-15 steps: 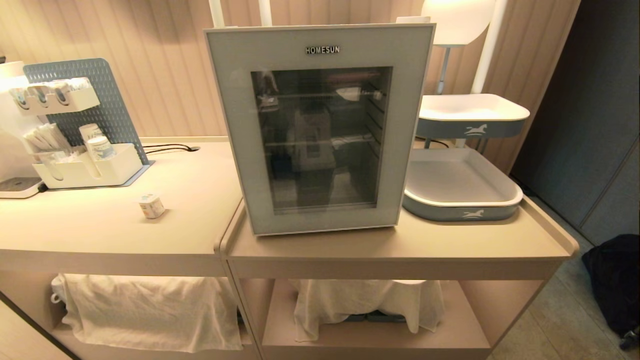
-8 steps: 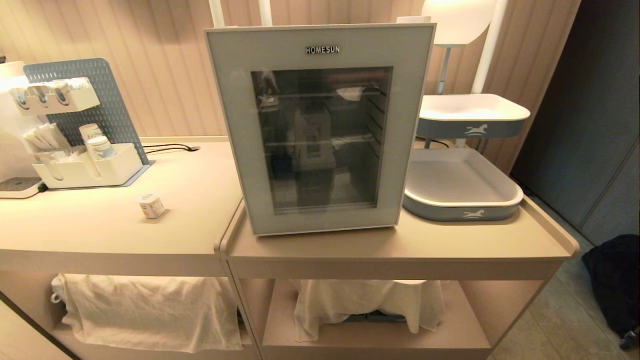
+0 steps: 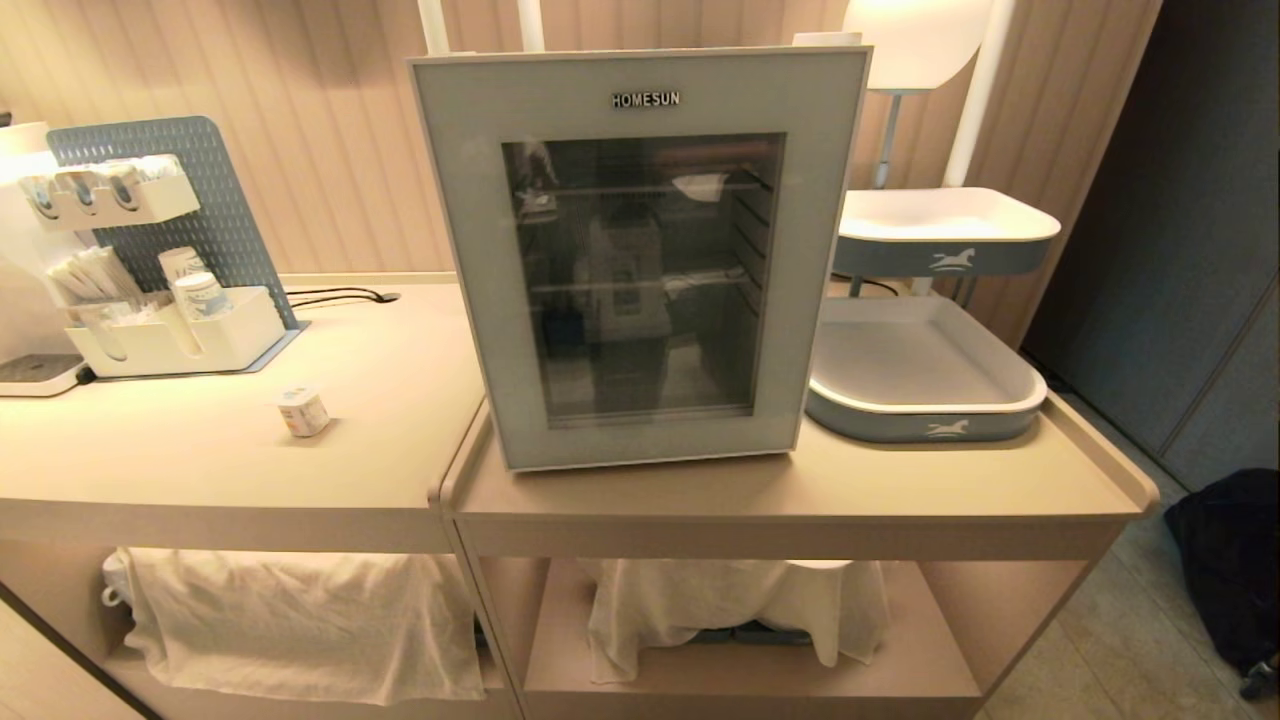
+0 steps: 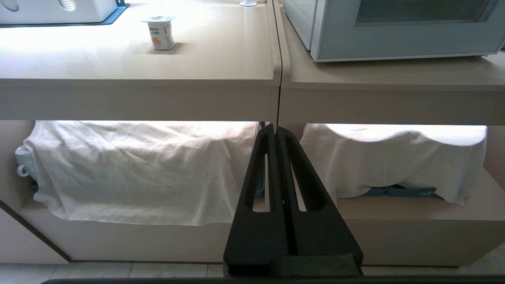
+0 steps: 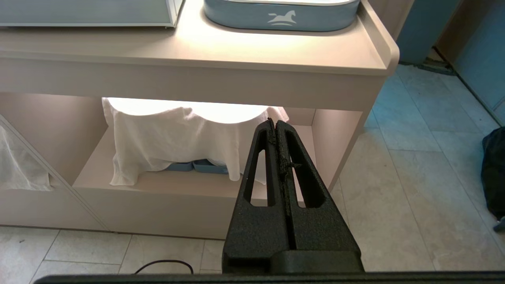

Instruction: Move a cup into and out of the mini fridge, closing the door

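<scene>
Cup: the small yogurt-style cup (image 3: 301, 411) stood upright on the left counter (image 3: 200, 460), at about nine o'clock from the mini fridge (image 3: 640, 260) in the head view and well apart from it. It sat in the same spot as a second earlier. The left wrist view showed its orange label and squarish foil lid (image 4: 159, 18).

Door: the fridge door (image 3: 470, 300), a grey-blue frame around dark glass under the HOMESUN lettering (image 3: 645, 99), was flush and closed.

What had changed: the right gripper, now lower, and the glass. A pale, pointed reflection high in the window had shifted and shrunk over the last second. The fridge, the cup and the horse-logo tray (image 3: 925, 425) at three o'clock had not moved.

Left gripper: the left gripper (image 4: 275, 132) hung low in front of the counter's lower shelf, fingers pressed together and empty.

Right gripper: the right gripper (image 5: 275, 125) also sat below counter height, before the white cloth (image 5: 173, 138) under the fridge, fingers pressed together on nothing.

Meaning for the task: with the door closed, the cup out on the counter and both arms down low, the sequence looked complete, or else not yet begun; the frames alone could not settle which.
</scene>
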